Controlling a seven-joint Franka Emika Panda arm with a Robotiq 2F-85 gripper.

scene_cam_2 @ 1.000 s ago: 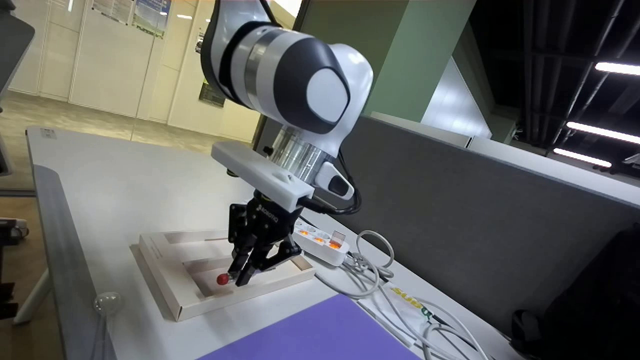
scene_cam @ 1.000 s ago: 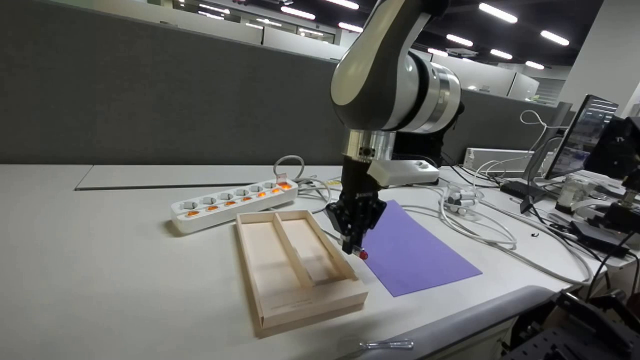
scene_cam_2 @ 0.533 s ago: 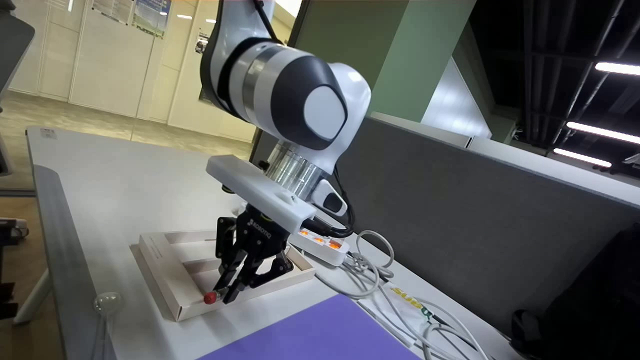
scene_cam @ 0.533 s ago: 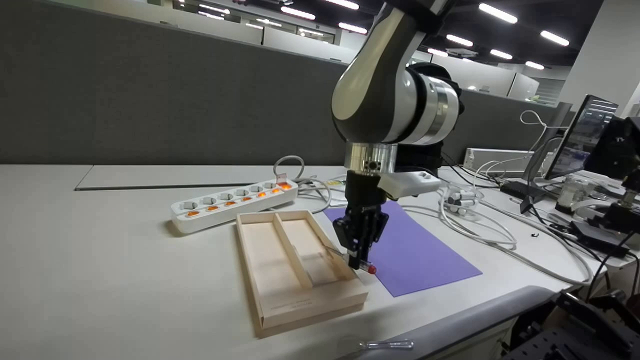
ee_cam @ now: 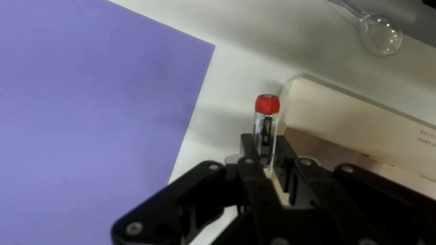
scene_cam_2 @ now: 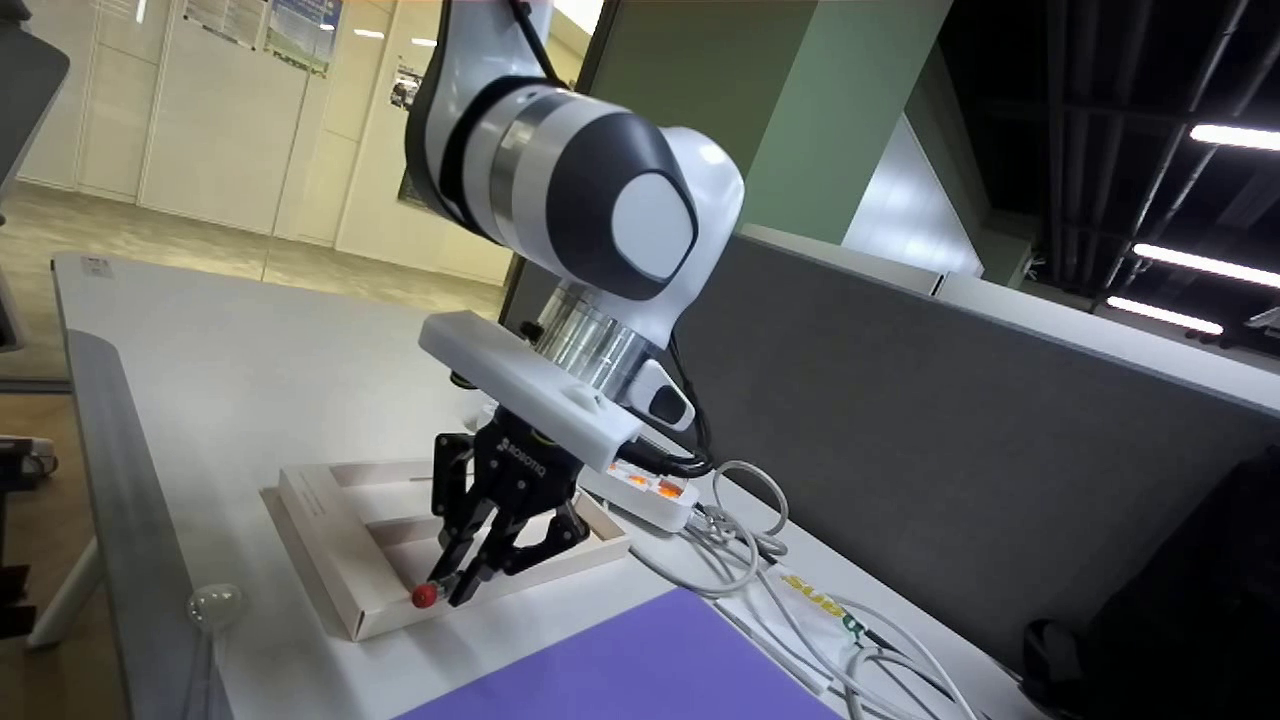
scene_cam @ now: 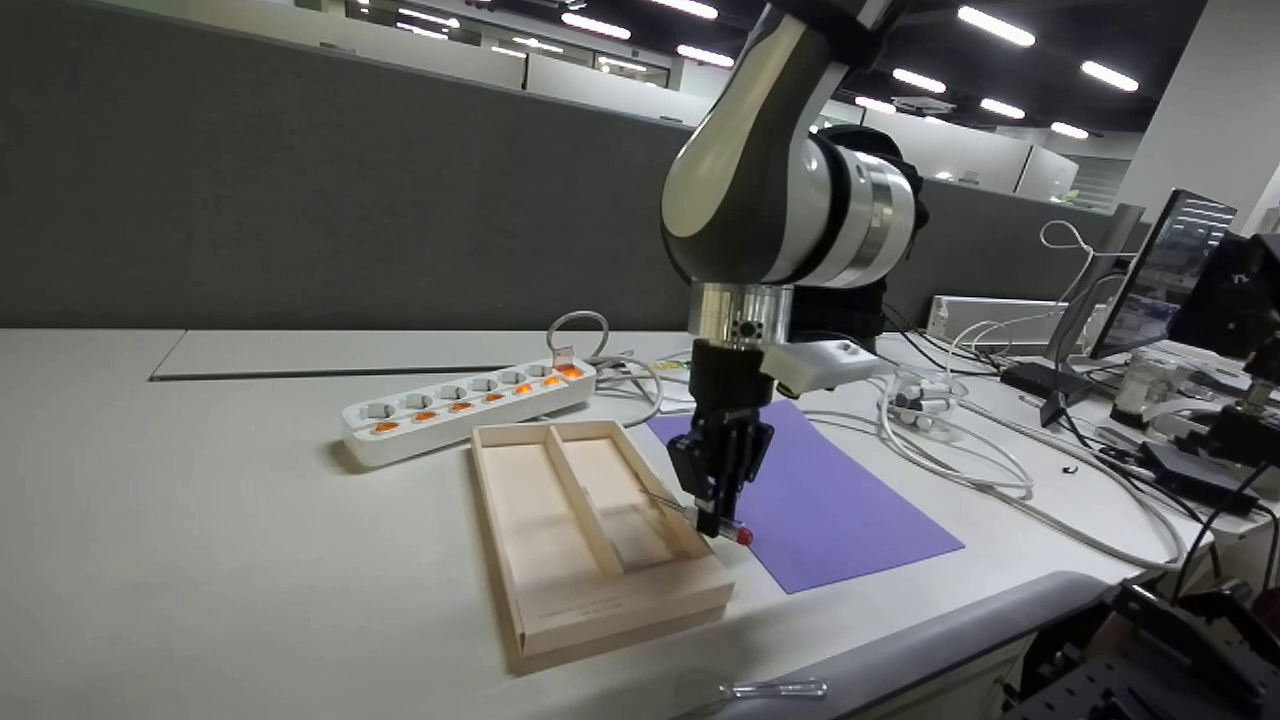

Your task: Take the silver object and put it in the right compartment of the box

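The silver object point(scene_cam: 667, 501) is a slim metal shaft on a clear handle with a red end. The red end also shows in an exterior view point(scene_cam_2: 425, 596) and in the wrist view point(ee_cam: 267, 104). My gripper point(scene_cam: 712, 522) is shut on its clear handle, with the red end sticking out away from the box. The shaft points over the right compartment point(scene_cam: 607, 470) of the pale wooden box point(scene_cam: 640, 602). In the wrist view the fingers hide the shaft. The fingertips are low, at the box's outer long rim near its front corner. I cannot tell whether they touch it.
A purple sheet point(scene_cam: 840, 510) lies beside the box. A white power strip point(scene_cam: 470, 412) stands behind it. White cables point(scene_cam: 930, 462) lie farther right. A clear glass-like object point(ee_cam: 380, 35) lies near the table's front edge. The left compartment point(scene_cam: 535, 500) lies past the dividing slat.
The gripper has come down and moved toward the box's front corner with the silver object. In the last half second it has hardly moved; the wrist turned slightly. The box stays nearly the same.
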